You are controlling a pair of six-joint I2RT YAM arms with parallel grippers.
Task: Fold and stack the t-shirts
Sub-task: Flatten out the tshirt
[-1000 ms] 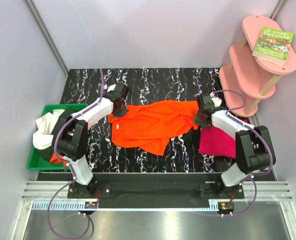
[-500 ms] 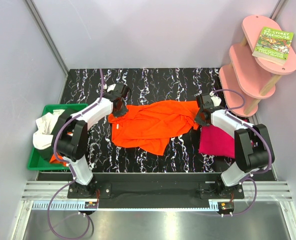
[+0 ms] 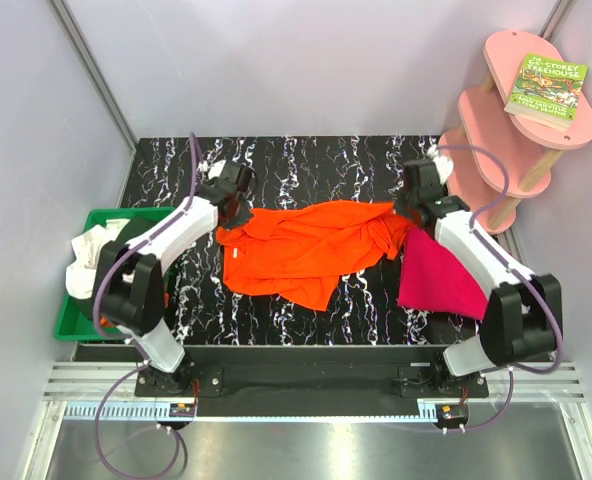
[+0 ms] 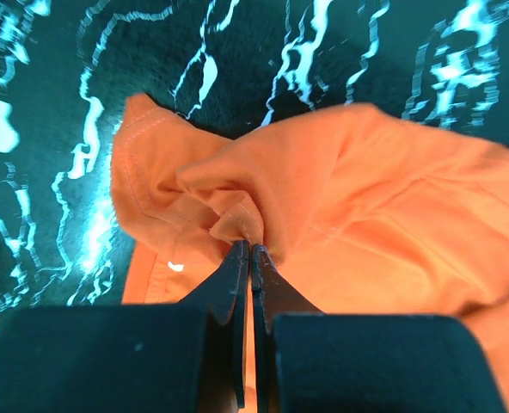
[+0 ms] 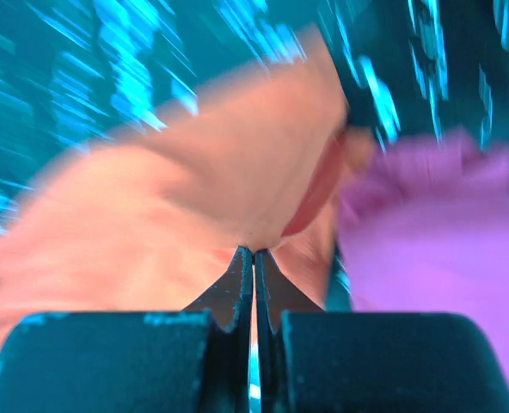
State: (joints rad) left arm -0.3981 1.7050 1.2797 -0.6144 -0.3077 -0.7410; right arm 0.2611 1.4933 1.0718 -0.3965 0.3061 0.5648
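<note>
Grippers both clenched on cloth. In its wrist view the left gripper has its fingers pressed together, pinching a small puckered fold near a stitched hem of the orange t-shirt. The cloth bunches up around the tips, and a hemmed corner lies flat just left of them. The right gripper has its fingers shut the same way, with orange cloth gathered at the tips. That wrist view is motion-blurred, so the exact spot on the garment cannot be told. From overhead, the two grippers hold the far left and far right corners of the orange t-shirt. The shirt lies spread and wrinkled across the middle of the black marbled table, with its near edge sagging to a point toward the arm bases. The magenta t-shirt lies just right of it under the right arm, touching the orange cloth near the right grip. At the left table edge sits a green bin with a crumpled white garment heaped over its left rim. A pink shelf stands at the far right corner, with a book on its top tier.
</note>
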